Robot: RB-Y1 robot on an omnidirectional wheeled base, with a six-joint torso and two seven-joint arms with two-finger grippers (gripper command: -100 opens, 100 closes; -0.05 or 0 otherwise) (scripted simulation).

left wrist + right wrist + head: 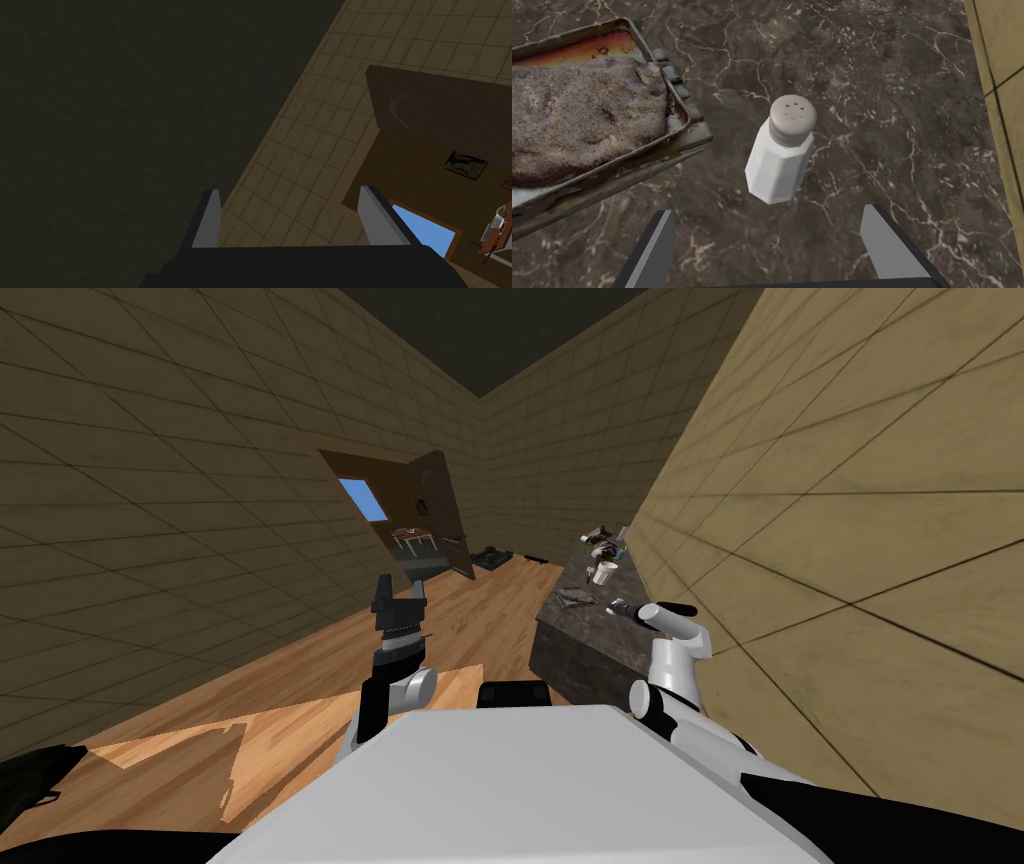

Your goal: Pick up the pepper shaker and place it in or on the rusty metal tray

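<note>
Well, the dark marbled counter (pixel 902 75) runs along the tiled wall on my right, and from the head camera the clutter at its far end is too small to name. The rusty tray (pixel 679 102) is cut off by the wrist picture's edge. I see one end, with a crusted brownish slab (pixel 577 120) lying in it. My right gripper (pixel 767 212) hangs over the counter, fingers spread wide, holding and touching nothing. The pepper shaker (pixel 779 160), white and faceted with a grey holed cap, stands on the counter just beyond the fingertips, roughly midway between them, near a corner of the tray but apart from it. My left gripper (pixel 292 192), raised before my chest, is likewise spread and empty.
</note>
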